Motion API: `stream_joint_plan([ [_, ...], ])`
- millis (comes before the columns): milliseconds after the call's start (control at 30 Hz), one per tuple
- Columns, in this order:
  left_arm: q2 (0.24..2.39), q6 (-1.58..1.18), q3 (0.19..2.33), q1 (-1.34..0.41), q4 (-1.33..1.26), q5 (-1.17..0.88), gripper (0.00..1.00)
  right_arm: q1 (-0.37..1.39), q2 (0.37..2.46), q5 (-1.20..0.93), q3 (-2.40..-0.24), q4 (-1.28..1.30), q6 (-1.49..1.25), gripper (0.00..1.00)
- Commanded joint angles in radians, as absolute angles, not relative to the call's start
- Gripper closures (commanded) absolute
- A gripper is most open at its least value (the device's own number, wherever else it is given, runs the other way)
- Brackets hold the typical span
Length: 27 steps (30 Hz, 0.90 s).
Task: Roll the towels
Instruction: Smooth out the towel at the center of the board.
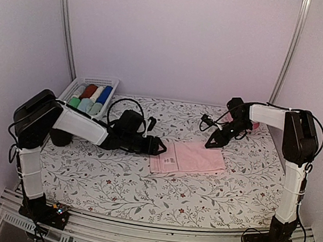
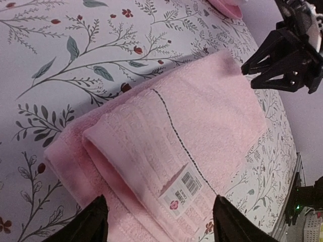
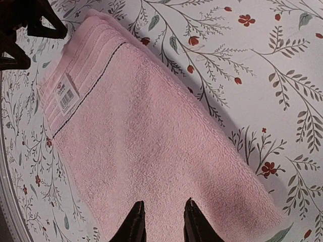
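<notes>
A pale pink towel (image 1: 187, 158) lies folded flat in the middle of the table, with a barcode label (image 2: 182, 189) near its left end. My left gripper (image 1: 162, 147) is low at that left end. Its jaws stand open and wide (image 2: 159, 204), one on each side of the folded edge, and they hold nothing. My right gripper (image 1: 210, 143) hovers over the towel's right end (image 3: 151, 151). Its fingers (image 3: 164, 204) stand a little apart with only the towel's surface showing between them, and they are not clamped on it.
A white basket (image 1: 111, 83) at the back left holds several rolled cloths in green, dark red, white, blue and pale mint. A pink saucer (image 1: 256, 126) sits at the back right behind the right arm. The tablecloth has a floral print.
</notes>
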<state>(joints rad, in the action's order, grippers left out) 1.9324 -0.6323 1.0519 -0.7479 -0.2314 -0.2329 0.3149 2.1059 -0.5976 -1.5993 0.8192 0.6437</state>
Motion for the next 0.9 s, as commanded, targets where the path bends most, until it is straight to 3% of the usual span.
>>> stream_joint_plan([
  [0, 1.994, -0.671, 1.035, -0.752, -0.281, -0.259, 0.29, 0.318, 2.097, -0.592, -1.588, 0.805, 0.637, 0.75],
  [333, 2.038, -0.71, 1.029, -0.763, -0.322, -0.272, 0.29, 0.318, 2.101, -0.588, -1.588, 0.805, 0.638, 0.75],
  [867, 1.916, -0.737, 0.984, -0.786, -0.373, -0.237, 0.3, 0.318, 2.105, -0.585, -1.588, 0.801, 0.634, 0.76],
])
